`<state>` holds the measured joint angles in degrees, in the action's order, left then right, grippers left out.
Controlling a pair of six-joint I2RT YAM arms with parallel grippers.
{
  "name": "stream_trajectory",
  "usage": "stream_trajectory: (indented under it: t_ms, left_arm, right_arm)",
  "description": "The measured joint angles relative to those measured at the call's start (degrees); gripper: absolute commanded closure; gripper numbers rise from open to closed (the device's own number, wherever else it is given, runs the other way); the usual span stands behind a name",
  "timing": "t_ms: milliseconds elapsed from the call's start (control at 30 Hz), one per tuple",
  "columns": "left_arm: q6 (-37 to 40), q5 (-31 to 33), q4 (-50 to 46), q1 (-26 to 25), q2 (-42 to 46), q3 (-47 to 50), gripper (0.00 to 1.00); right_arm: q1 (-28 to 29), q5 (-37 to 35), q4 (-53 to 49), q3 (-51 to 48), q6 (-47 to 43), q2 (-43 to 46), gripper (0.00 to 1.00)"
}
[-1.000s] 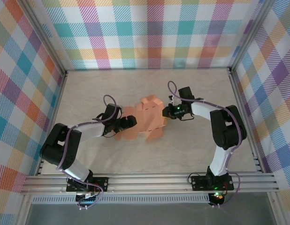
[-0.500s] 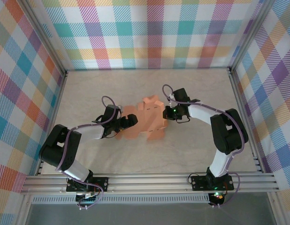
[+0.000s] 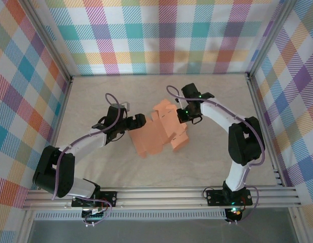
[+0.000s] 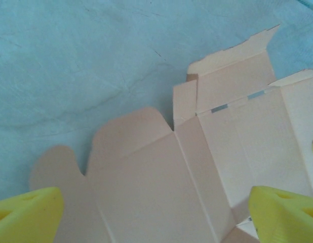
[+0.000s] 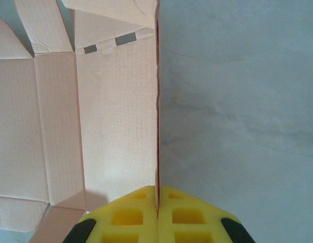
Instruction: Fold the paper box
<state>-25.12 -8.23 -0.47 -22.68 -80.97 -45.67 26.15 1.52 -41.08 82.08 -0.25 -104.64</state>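
Right gripper (image 5: 157,196): closed, its yellow pads pinching one side panel of the paper box (image 3: 159,132). The wrist view shows that panel edge-on, as a thin line rising between the pads.
Left gripper (image 4: 151,205): jaws wide apart and holding nothing, poised over the flat part of the sheet. I cannot tell whether the fingertips touch the card.
Paper box: a salmon-orange die-cut sheet near the middle of the table (image 3: 95,96), between the two grippers. Most of it lies flat and unfolded, with rounded flaps (image 4: 126,131) at the left arm's end and small slots (image 5: 126,39) along a crease at the far end.
Step in hand: probably standing the pinched side wall up along its crease, with most of the folding yet to do.
Doing it well: the right gripper should turn the panel about the printed crease rather than pull it sideways. The left gripper should press the neighbouring floor panel down close to that crease, so the sheet cannot slide or lift.
Risk: thin card buckles easily, so a pull off the crease line could bend the panel or drag the whole sheet across the table.
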Motion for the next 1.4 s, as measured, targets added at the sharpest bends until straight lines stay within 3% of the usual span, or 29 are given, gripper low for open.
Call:
stream_trajectory:
  t_ms: [300, 500, 667, 833, 900, 1100, 1400]
  left_arm:
    - [3.2, -0.7, 0.1, 0.1, -6.7, -3.8, 0.07]
    - [2.2, -3.4, 4.4, 0.0, -11.0, -3.9, 0.07]
    - [3.6, -3.3, 6.0, -1.6, -11.3, -4.1, 0.08]
    - [9.3, -7.9, 7.3, -3.1, -11.6, -6.1, 0.16]
    - [11.8, -10.4, 8.3, -3.2, -12.7, -8.0, 0.21]
    - [17.5, -16.5, 9.7, -3.2, -17.7, -13.3, 0.48]
    - [19.6, -22.1, 9.5, -3.2, -24.0, -19.7, 0.51]
  right_arm:
    - [2.8, -9.9, -4.9, 6.5, -6.5, -5.1, 1.00]
    - [3.2, -9.0, -3.0, 5.6, -6.6, -6.3, 1.00]
    - [2.5, -3.7, -1.0, 2.7, -6.6, -5.8, 1.00]
    - [0.3, 7.9, -1.1, 1.2, -6.2, -5.1, 1.00]
    - [-0.7, 12.5, -1.4, 1.2, -5.6, -5.0, 1.00]
    - [-2.6, 20.6, -2.8, 1.2, -4.7, -4.7, 1.00]
    - [-2.9, 25.4, -4.2, 1.2, -4.7, -4.7, 1.00]
